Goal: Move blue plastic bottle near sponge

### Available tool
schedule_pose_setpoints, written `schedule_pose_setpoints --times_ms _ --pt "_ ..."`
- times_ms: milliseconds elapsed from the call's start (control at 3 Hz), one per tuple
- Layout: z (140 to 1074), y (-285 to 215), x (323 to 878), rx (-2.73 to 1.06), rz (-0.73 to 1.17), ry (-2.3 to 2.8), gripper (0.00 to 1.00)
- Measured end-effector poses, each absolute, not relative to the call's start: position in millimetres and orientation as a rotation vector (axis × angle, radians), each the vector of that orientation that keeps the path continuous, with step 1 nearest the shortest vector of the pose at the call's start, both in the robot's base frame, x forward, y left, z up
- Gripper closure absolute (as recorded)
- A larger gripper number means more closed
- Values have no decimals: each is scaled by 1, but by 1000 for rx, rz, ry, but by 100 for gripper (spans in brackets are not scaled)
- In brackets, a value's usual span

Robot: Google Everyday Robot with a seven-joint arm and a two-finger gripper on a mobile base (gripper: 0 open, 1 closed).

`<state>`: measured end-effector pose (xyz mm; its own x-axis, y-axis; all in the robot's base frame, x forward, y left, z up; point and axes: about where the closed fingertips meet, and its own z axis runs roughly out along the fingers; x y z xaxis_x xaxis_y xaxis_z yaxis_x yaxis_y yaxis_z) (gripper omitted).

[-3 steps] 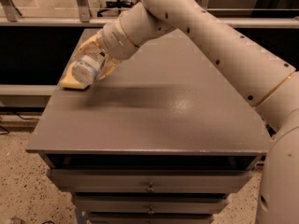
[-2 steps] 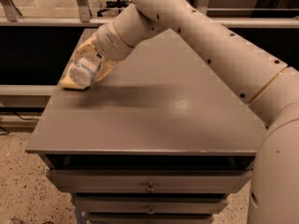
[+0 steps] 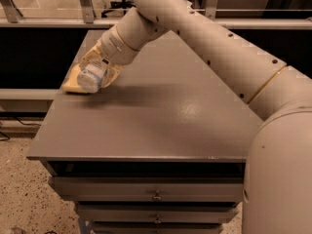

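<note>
Tool (image 3: 97,71) with bottle (image 3: 90,79) — still over sponge (image 3: 72,86)

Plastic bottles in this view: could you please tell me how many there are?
1: the blue plastic bottle, held in the hand at the far left edge of the table, by the sponge. The arm may hide others.

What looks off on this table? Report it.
Nothing is spilled or damaged. The gripper holds the blue plastic bottle tipped on its side over the sponge, which sits right at the table's left edge.
</note>
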<state>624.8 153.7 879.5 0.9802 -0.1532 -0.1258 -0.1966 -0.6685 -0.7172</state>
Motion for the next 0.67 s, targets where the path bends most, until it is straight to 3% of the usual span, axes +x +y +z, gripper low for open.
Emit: schedule_pose_setpoints --times_ms 333,667 --pt "873 153 626 -2336 109 215 82" --pt "873 147 629 -2354 100 221 58"
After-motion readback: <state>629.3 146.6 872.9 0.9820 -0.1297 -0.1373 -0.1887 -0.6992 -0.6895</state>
